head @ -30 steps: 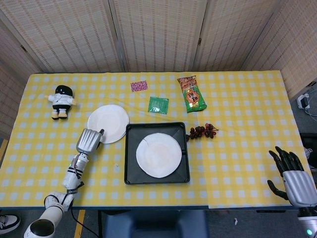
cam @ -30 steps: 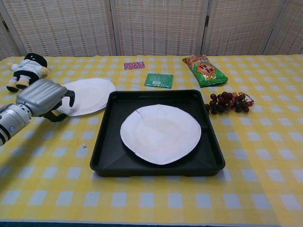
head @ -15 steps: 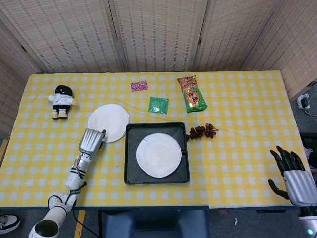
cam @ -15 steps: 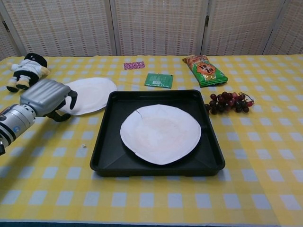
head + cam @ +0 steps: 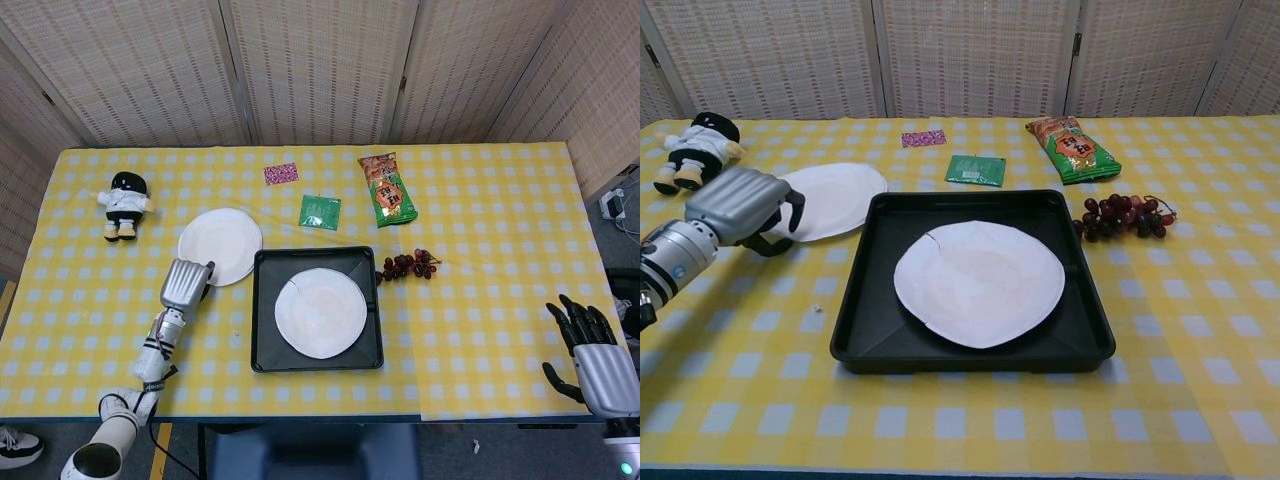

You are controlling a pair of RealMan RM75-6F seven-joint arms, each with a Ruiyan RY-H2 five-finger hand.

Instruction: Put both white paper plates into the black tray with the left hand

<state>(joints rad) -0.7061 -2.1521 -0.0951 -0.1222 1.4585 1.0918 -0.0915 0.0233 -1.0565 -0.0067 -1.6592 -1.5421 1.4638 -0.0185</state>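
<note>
With one paper plate [image 5: 321,312] already in the black tray [image 5: 262,340], I held my left hand [image 5: 184,283], fingers curled on nothing, at the near rim of the light, bendable second plate [image 5: 220,245] on the bench.

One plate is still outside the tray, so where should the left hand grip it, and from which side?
Probably at the near-left rim of the loose plate, beside the left hand. It lies flat on the table, so only its thin edge offers a pinch: thumb under, fingers on top. That side is open; the opposite side lies close to the tray.
</note>
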